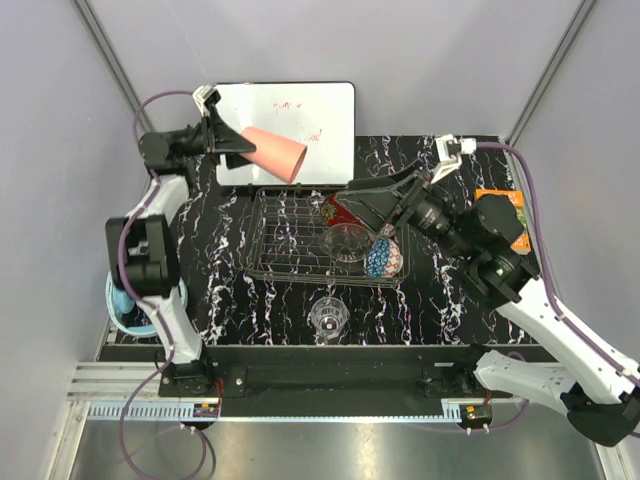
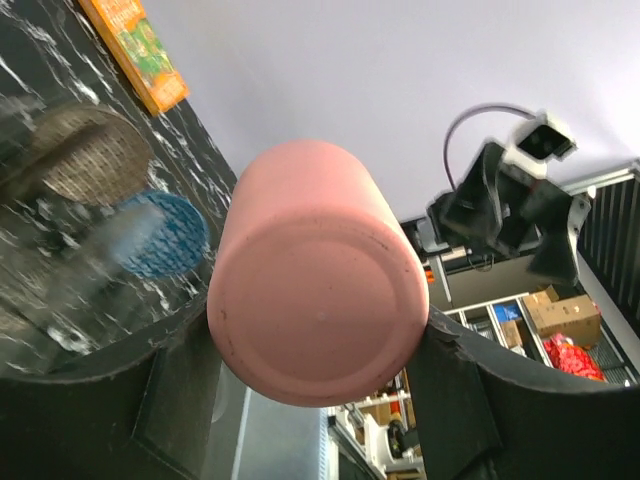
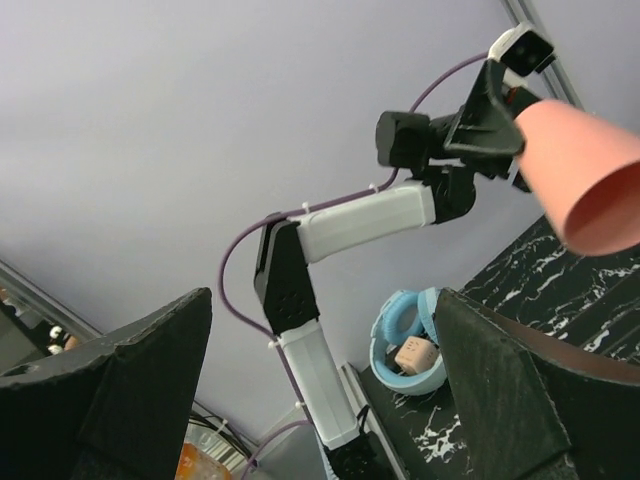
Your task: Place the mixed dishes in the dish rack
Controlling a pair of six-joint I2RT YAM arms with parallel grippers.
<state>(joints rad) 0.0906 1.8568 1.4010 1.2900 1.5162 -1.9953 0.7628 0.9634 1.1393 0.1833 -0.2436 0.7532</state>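
Note:
My left gripper is shut on the pink plastic cup, held on its side in the air over the whiteboard's front edge, behind the dish rack. In the left wrist view the cup's base fills the gap between the fingers. The rack's right end holds a red patterned bowl, a clear glass plate and a blue mosaic bowl. My right gripper hangs open and empty above them. A clear glass tumbler stands on the table in front of the rack.
A white whiteboard lies behind the rack. An orange book is at the table's right edge, under the right arm. A light blue basket with things in it sits at the left edge beside the left arm.

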